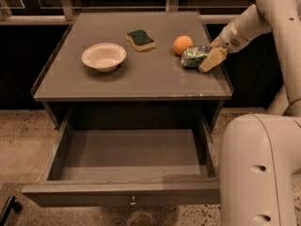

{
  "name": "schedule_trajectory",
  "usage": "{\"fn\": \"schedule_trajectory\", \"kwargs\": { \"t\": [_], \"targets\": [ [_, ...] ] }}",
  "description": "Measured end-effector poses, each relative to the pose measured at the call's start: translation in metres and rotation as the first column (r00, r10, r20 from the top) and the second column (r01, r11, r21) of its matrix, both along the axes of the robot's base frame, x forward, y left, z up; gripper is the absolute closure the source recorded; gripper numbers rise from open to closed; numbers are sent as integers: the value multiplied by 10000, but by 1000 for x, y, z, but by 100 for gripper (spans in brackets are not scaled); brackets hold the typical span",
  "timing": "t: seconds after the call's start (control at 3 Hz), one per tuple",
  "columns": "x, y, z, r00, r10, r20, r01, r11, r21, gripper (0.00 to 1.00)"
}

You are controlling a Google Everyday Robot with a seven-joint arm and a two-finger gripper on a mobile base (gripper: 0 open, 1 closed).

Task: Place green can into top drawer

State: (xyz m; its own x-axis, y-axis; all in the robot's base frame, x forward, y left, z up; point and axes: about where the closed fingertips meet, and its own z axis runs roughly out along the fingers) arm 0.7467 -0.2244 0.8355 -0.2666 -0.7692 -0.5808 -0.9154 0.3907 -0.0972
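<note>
The green can (194, 56) lies on its side on the cabinet top near the right edge, just right of an orange. My gripper (207, 58) reaches in from the right, with its fingers around the can's right end; one pale finger (211, 60) shows in front of the can. The top drawer (127, 192) is pulled open below the cabinet top, its inside bare, with a small metal knob (133, 202) at the centre of its front panel.
On the cabinet top (141, 79) stand a white bowl (104, 56) at the left, a green-topped yellow sponge (140, 39) at the back and an orange (182, 45). My pale arm and base (258, 168) fill the right side. Speckled floor lies below.
</note>
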Motion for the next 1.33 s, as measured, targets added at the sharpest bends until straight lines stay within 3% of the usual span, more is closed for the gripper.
{"fn": "schedule_trajectory", "kwargs": {
  "t": [0.33, 0.67, 1.0, 1.33],
  "targets": [
    [-1, 2, -1, 9999, 57, -116, -59, 9998, -165, 100],
    [-21, -10, 13, 9996, 29, -281, -34, 9999, -168, 100],
    [-50, -31, 45, 9992, -390, 80, 390, 9992, -35, 100],
    [-85, -40, 100, 9886, -1015, 1116, 1014, 9948, 58, 100]
  ]
}}
